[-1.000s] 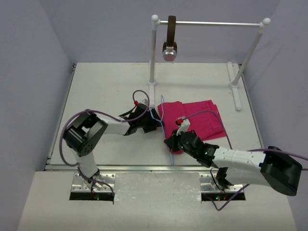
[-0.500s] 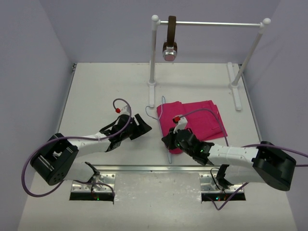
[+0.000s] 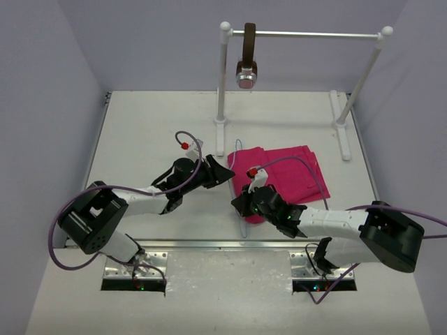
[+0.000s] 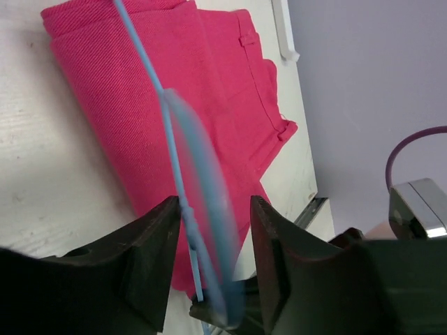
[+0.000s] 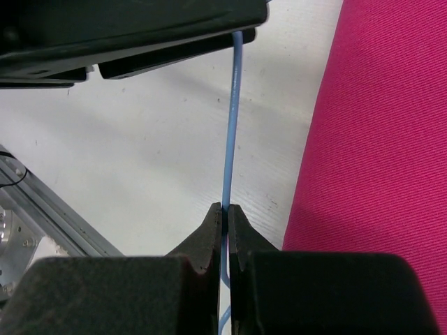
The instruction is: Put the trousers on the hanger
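Observation:
The magenta trousers (image 3: 286, 174) lie folded flat on the table, right of centre. The pale blue hanger (image 3: 236, 149) runs along their left edge as a thin wire. My right gripper (image 3: 241, 204) is shut on that wire near its lower end; in the right wrist view the wire (image 5: 232, 105) passes between the pinched fingertips (image 5: 225, 211), with the trousers (image 5: 377, 139) beside it. My left gripper (image 3: 222, 173) reaches in from the left. In its wrist view the jaws (image 4: 215, 209) straddle the hanger (image 4: 143, 56) with a gap still showing, above the trousers (image 4: 209, 84).
A white clothes rail (image 3: 307, 33) stands at the back on two posts with flat feet (image 3: 342, 139). A brown strap with a round metal end (image 3: 246, 66) hangs from its left part. Grey walls close in the table's sides.
My left arm swung away to the left, then came back to the hanger, and its jaws have narrowed around the wire. My right gripper shifted slightly left, still pinching the hanger.

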